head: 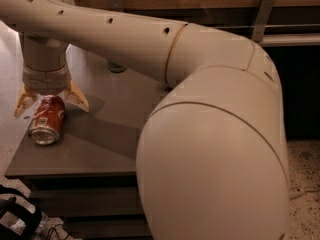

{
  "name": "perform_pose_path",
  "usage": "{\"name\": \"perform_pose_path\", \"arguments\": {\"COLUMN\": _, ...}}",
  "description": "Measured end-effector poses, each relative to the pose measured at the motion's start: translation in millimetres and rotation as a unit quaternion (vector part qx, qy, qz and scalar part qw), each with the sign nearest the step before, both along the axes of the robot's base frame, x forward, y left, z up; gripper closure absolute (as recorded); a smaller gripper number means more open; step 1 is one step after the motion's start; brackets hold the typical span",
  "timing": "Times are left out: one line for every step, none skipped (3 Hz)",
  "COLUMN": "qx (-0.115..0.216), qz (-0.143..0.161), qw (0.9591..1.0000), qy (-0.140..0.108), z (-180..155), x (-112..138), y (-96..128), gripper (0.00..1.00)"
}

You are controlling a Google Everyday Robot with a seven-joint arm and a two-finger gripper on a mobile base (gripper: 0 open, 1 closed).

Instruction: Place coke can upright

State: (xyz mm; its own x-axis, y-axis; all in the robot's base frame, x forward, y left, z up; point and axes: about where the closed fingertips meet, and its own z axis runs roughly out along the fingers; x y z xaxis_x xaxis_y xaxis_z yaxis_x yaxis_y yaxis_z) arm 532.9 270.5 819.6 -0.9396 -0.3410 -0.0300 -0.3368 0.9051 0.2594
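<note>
The coke can (47, 120), red with white lettering, lies on its side near the left front of the grey table (110, 134). Its silver end faces the front edge. My gripper (50, 100) hangs straight down over the can's far end. It is open, with one tan finger (22, 100) left of the can and the other to its right. The fingers straddle the can's upper part and are starting to close on it.
The base of a green can (117, 67) shows at the back of the table, mostly hidden behind my arm. My large arm (210, 134) fills the right half of the view. A dark shelf with a metal bracket (260, 16) runs behind. Black cabling (20, 216) lies at lower left.
</note>
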Motion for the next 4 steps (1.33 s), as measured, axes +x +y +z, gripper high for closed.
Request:
{"name": "perform_pose_path", "arguments": {"qx": 0.0, "qz": 0.001, "qw": 1.0, "qy": 0.0, "z": -0.3, "x": -0.5, "y": 0.5, "gripper": 0.42}}
{"name": "perform_pose_path", "arguments": {"qx": 0.0, "qz": 0.002, "qw": 1.0, "qy": 0.0, "z": 3.8, "x": -0.5, "y": 0.5, "gripper": 0.64}}
{"name": "perform_pose_path", "arguments": {"qx": 0.0, "qz": 0.002, "qw": 1.0, "qy": 0.0, "z": 5.6, "x": -0.5, "y": 0.5, "gripper": 0.87}}
{"name": "perform_pose_path", "arguments": {"qx": 0.0, "qz": 0.002, "qw": 1.0, "qy": 0.0, "z": 4.7, "x": -0.8, "y": 1.0, "gripper": 1.0}}
